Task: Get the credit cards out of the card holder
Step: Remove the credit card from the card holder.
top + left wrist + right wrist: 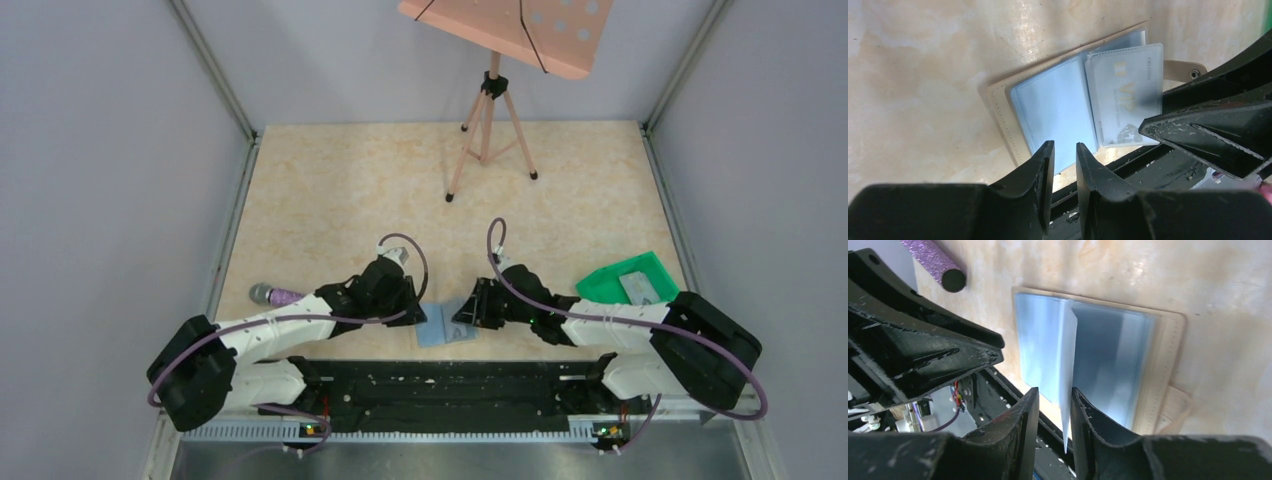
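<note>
The card holder (447, 326) lies open near the table's front edge, between my two grippers. In the left wrist view its left blue panel (1055, 107) is bare and a pale credit card (1125, 95) marked VIP sits in the right sleeve. My left gripper (1064, 150) is narrowly open and empty, its tips over the blue panel's near edge. My right gripper (1054, 395) is narrowly open around a thin pale leaf (1068, 365) that stands edge-on from the holder's (1108, 355) middle fold. A gap shows beside the leaf. Another grey card (640, 288) lies in the green tray (598, 283).
A purple microphone (275, 295) lies left of my left arm; its end shows in the right wrist view (938, 262). A pink music stand (505, 30) on a tripod (490, 130) stands at the back. The black arm base rail (450, 385) runs just in front of the holder.
</note>
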Tool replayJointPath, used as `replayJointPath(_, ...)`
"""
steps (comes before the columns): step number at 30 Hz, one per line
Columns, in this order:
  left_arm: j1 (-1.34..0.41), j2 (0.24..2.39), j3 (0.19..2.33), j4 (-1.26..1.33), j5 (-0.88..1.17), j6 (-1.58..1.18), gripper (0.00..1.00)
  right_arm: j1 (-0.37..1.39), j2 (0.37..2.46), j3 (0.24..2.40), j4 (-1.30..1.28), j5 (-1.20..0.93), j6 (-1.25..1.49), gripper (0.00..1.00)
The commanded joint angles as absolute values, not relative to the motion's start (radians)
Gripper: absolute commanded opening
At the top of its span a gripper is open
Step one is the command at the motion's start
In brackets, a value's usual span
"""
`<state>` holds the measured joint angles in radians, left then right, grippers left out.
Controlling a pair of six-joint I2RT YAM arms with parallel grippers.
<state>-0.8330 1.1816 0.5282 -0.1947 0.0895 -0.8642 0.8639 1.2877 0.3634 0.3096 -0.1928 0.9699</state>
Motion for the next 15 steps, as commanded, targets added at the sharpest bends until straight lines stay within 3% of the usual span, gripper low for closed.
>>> replayJointPath(1,-0.822,1.151,0.570,-0.249,0.048,-0.849,0.28,0.901,1.306,0.432,0.330,-0.186,0.964,0.30)
replayJointPath(15,-0.745,1.038,0.587,-0.359,0.011,-0.845,0.33,0.982,1.396,0.511,0.349,-0.171,0.965,0.33)
